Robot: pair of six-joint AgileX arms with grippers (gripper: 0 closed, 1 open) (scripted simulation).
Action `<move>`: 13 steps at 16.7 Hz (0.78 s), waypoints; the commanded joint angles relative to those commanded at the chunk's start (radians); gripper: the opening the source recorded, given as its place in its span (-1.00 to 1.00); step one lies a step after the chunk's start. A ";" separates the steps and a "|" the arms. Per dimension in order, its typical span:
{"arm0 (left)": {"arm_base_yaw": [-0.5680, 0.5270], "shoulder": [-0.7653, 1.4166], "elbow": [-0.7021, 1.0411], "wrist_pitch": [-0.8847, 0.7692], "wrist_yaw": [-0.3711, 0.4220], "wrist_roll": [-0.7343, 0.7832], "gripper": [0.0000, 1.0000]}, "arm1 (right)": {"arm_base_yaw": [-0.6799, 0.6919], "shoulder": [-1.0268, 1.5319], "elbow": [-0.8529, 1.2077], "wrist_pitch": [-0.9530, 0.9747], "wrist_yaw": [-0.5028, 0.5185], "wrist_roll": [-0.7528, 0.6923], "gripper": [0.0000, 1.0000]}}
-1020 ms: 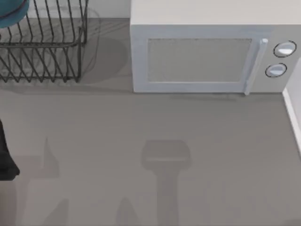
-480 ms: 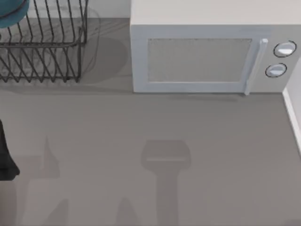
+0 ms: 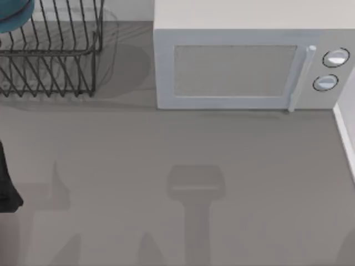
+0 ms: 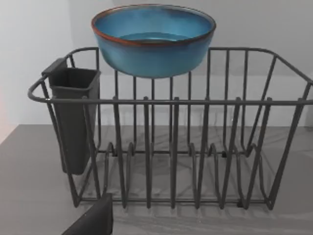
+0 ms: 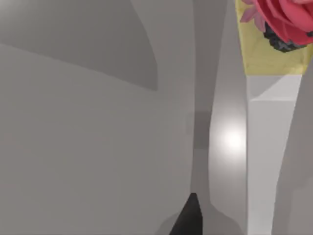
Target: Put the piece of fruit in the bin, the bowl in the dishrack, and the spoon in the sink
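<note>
The teal-blue bowl with its brownish-orange rim stands upright, high on the far side of the black wire dishrack. In the top view the bowl shows at the rack's far left corner. A dark part of my left gripper lies low in front of the rack, apart from it. My left arm is at the table's left edge. A dark tip of my right gripper hangs over pale grey surfaces. The piece of fruit, the spoon, the sink and the bin are out of view.
A white microwave with a closed door stands at the back right of the grey table. A black utensil cup hangs on one end of the rack. A pink-red shape on yellow sits in the right wrist view's corner.
A faint shadow has spread at the top view's bottom right corner. The bowl, the rack and my left arm have not moved.
</note>
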 joint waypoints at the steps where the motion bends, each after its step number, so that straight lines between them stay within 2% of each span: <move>1: 0.000 0.000 0.000 0.000 0.000 0.000 1.00 | -0.001 -0.018 0.028 -0.060 0.000 0.000 -1.00; 5: 0.000 0.000 0.000 0.000 0.000 0.000 1.00 | -0.002 -0.087 0.129 -0.209 0.000 0.006 -1.00; 13: 0.000 0.000 0.000 0.000 0.000 0.000 1.00 | 0.006 -0.061 0.168 -0.231 0.000 0.013 -1.00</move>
